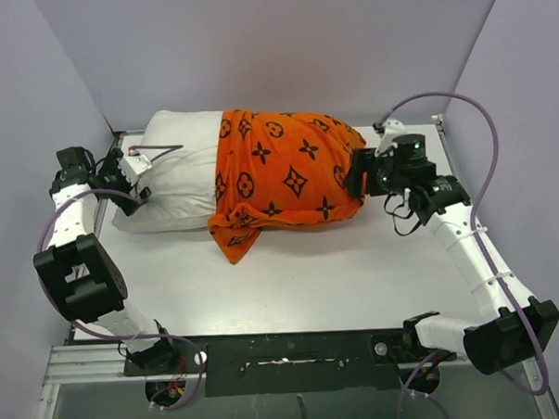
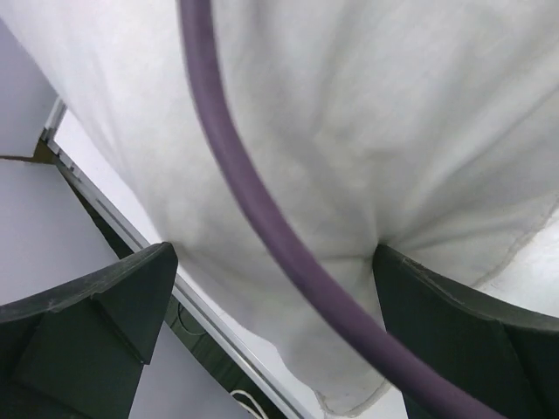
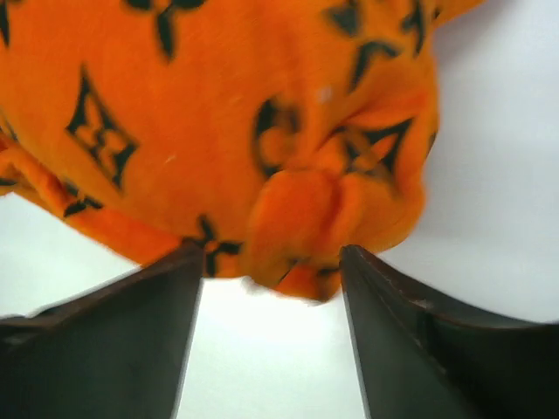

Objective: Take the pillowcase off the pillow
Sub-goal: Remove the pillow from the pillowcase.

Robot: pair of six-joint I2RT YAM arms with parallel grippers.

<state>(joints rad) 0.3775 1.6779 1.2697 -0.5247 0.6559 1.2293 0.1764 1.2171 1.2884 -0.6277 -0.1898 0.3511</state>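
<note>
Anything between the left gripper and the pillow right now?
No. A purple cable runs diagonally across in front of the open left gripper, between it and the wrist camera. This shows in the left wrist view.

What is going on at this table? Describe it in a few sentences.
A pillowcase is being pulled off a pillow. The orange pillowcase covers the right part of the white pillow, whose left part lies bare. The left gripper stands open at the bare end, and the right gripper stands open at the bunched pillowcase end.
</note>
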